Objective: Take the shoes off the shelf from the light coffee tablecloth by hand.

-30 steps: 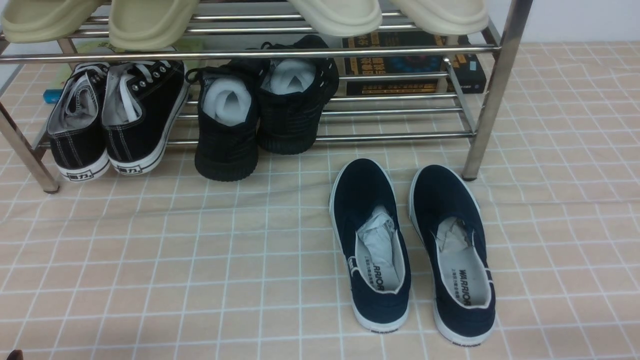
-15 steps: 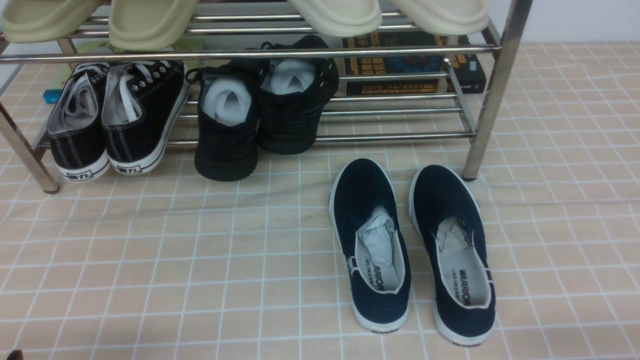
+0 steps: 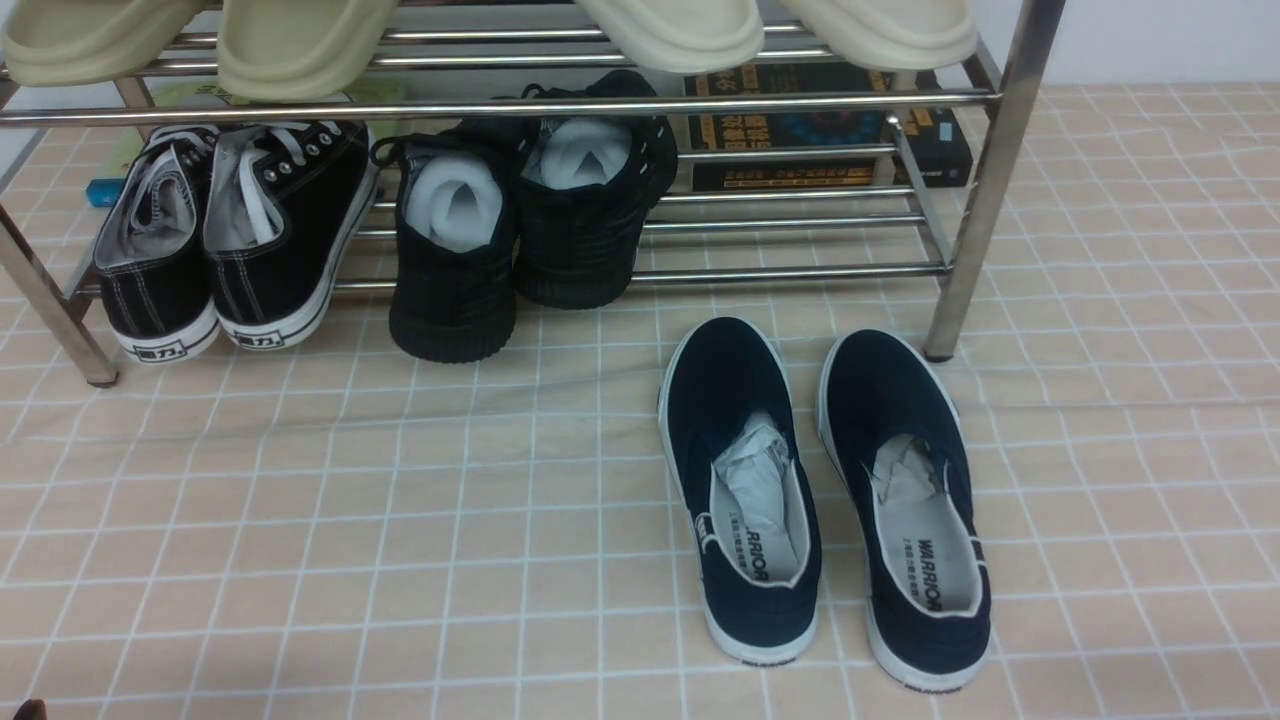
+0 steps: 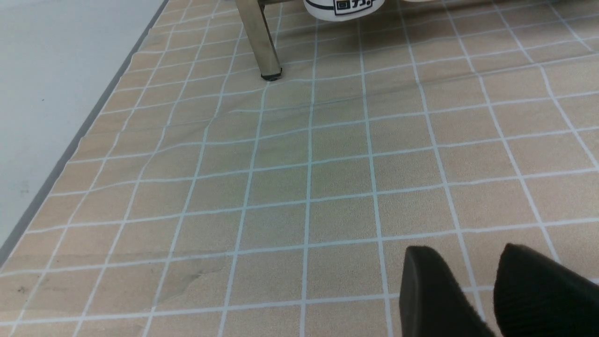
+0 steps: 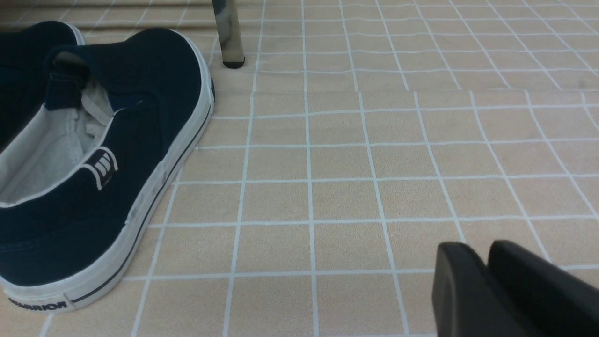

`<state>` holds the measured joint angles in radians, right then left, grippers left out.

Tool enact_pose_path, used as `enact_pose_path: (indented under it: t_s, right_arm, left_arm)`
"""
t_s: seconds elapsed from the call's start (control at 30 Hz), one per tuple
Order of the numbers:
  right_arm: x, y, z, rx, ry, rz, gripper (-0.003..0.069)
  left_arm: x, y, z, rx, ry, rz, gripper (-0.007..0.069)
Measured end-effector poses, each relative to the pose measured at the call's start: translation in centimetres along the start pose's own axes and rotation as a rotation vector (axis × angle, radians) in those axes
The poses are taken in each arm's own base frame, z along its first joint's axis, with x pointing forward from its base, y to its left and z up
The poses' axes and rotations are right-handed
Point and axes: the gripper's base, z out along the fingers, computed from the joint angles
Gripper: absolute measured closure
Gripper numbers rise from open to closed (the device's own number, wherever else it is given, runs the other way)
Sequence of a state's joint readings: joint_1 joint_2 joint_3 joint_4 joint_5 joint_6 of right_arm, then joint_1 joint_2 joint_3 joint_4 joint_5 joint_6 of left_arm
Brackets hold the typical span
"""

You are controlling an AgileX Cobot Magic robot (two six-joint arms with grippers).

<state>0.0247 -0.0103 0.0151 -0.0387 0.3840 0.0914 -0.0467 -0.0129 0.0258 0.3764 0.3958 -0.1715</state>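
Observation:
The shoes, a navy slip-on pair with white soles, stand side by side on the light coffee tablecloth (image 3: 300, 500), toes toward the shelf (image 3: 500, 105). The left shoe (image 3: 745, 480) and the right shoe (image 3: 900, 470) both lie just in front of its lower tier. In the right wrist view the nearer shoe (image 5: 140, 93) lies apart from my right gripper (image 5: 477, 245), whose fingers are pressed together and empty. My left gripper (image 4: 468, 250) hovers over bare cloth, slightly open and empty, near a shelf post (image 4: 259, 37). Neither gripper shows in the front view.
Black lace-up sneakers (image 3: 230, 230) and black chunky shoes (image 3: 520, 210) sit on the lower tier. Beige slippers (image 3: 300, 40) and cream slippers (image 3: 780, 30) rest on top. Dark boxes (image 3: 820, 130) stand behind. The shelf's right post (image 3: 985, 180) stands beside the navy pair.

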Motion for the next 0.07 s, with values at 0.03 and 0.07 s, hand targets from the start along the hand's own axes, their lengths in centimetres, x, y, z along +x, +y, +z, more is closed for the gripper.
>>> enact_pose_path:
  t_s: [0.03, 0.07]
  right_arm:
    - [0.00, 0.00, 0.00, 0.000, 0.000, 0.000, 0.0554]
    - [0.00, 0.00, 0.00, 0.000, 0.000, 0.000, 0.0554]
  left_arm:
    - [0.00, 0.00, 0.00, 0.000, 0.000, 0.000, 0.0384]
    - [0.00, 0.00, 0.00, 0.000, 0.000, 0.000, 0.0384]
